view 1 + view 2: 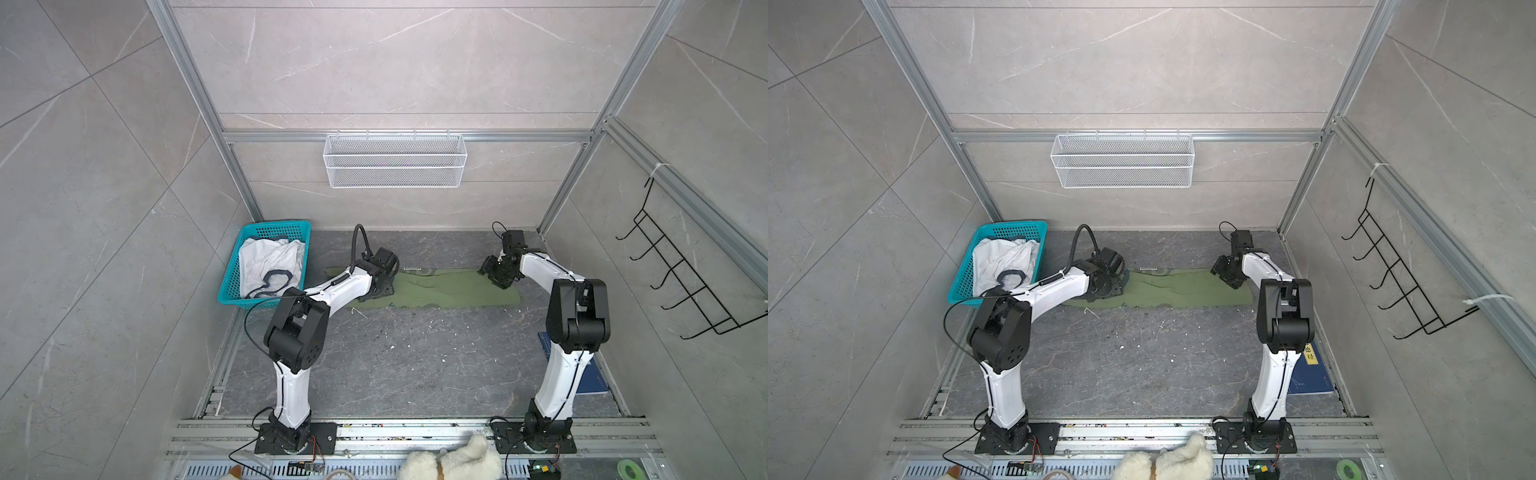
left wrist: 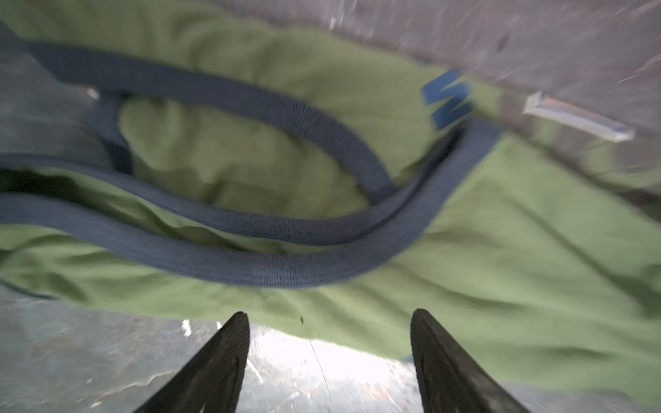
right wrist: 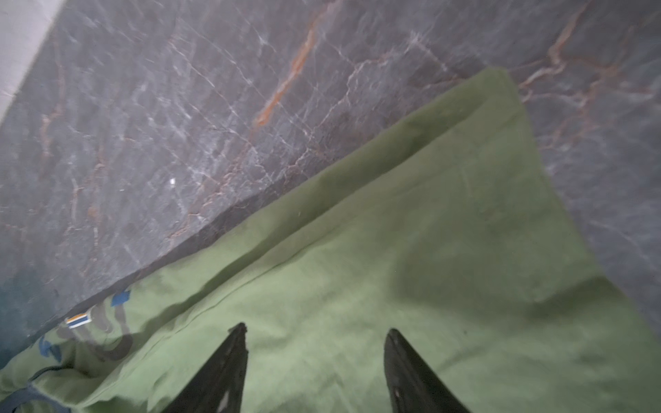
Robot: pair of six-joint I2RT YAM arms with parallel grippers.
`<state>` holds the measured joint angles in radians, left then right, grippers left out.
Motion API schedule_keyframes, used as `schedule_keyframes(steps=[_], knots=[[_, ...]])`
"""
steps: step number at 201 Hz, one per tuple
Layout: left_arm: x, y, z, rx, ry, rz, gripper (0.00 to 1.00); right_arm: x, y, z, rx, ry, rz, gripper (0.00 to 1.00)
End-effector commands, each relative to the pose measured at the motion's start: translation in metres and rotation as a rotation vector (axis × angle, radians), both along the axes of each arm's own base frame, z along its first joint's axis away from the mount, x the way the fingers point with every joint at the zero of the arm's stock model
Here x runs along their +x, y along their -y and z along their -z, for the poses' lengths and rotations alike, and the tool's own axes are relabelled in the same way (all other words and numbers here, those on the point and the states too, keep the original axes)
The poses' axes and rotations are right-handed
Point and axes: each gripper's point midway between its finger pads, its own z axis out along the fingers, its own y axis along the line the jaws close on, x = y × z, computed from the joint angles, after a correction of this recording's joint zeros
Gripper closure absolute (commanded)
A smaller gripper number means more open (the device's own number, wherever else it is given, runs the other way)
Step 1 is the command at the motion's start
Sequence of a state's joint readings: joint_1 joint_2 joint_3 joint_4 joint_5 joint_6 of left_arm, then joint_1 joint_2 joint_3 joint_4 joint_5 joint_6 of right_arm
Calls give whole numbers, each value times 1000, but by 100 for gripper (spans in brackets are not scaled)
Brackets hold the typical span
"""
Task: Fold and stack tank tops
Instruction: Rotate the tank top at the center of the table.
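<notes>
Dark grey marbled bench fills the bottom of the cell, with pale stone-look walls around it. Seen from above, the olive green tank top lies at 12 o'clock on the bench, folded into a long flat strip running from 9 towards 3 in both top views.

My left fingers are at its 9 o'clock end, where the navy trim loops. They stand apart with nothing between them, and bare bench shows in the gap. The cloth's edge lies just beyond the tips. That wrist view is blurred, so I cannot tell whether the tips touch the cloth.

My right fingers are at the 3 o'clock end, over the plain hem part. They too stand apart and hold nothing, with green cloth beneath both tips.

The white tank top sits crumpled in the teal basket at 10 o'clock, well apart from both pairs of fingers. A dark blue board lies at 4 o'clock, partly hidden by my right arm. A white plush toy is at 6 o'clock, off the bench.
</notes>
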<state>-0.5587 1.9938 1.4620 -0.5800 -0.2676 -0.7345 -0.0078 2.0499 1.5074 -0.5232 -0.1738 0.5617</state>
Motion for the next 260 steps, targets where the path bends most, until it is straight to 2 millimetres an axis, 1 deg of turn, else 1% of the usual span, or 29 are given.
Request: schedule_keyframes(steps=[1, 20, 32, 50, 57, 89, 107, 108, 109, 132, 153, 164, 180, 184, 198, 206, 216, 228, 241, 249, 260], knots=[[12, -5, 10, -34, -17, -42, 26, -13, -4, 23, 56, -105, 18, 37], [13, -17, 24, -19, -40, -55, 26, -23, 6, 39, 71, -150, 68, 37], [14, -23, 28, -9, -47, -52, 26, -32, 15, 46, 77, -172, 106, 37], [16, -31, 35, 1, -54, -40, 26, -45, 23, 53, 102, -184, 158, 37], [17, -34, 37, 10, -57, -31, 26, -49, 25, 52, 105, -183, 173, 37], [29, -47, 45, 43, -78, -5, 26, -82, 30, 47, 87, -186, 217, 37], [39, -52, 45, 61, -66, 8, 26, -105, 34, 47, 91, -195, 252, 37], [40, -53, 44, 61, -64, 9, 26, -103, 34, 44, 92, -185, 252, 37], [40, -53, 44, 62, -63, 10, 26, -107, 35, 46, 93, -190, 256, 37], [54, -57, 42, 80, -44, 31, 26, -135, 43, 43, 103, -181, 306, 37], [69, -54, 39, 78, -26, 59, 26, -158, 37, 42, 130, -178, 312, 38], [78, -50, 36, 78, -14, 78, 26, -169, 28, 43, 168, -172, 303, 38], [93, -44, 26, 84, 7, 100, 25, -185, 18, 41, 210, -167, 285, 38], [98, -43, 21, 83, 18, 101, 25, -188, 16, 40, 216, -162, 275, 38], [106, -41, 6, 91, 35, 106, 25, -190, 14, 27, 208, -126, 231, 38], [107, -40, -5, 96, 46, 96, 25, -188, 19, 17, 171, -108, 215, 38], [104, -39, -22, 111, 66, 79, 24, -182, 27, 0, 116, -70, 195, 38], [94, -33, -44, 123, 86, 63, 21, -172, 35, -17, 63, -31, 178, 38], [79, -21, -63, 124, 107, 48, 17, -160, 42, -29, 22, -2, 173, 37], [68, -10, -72, 117, 117, 44, 14, -153, 45, -31, 9, 3, 174, 37], [51, 15, -81, 66, 130, 73, 12, -143, 48, -31, 3, 6, 173, 37]])
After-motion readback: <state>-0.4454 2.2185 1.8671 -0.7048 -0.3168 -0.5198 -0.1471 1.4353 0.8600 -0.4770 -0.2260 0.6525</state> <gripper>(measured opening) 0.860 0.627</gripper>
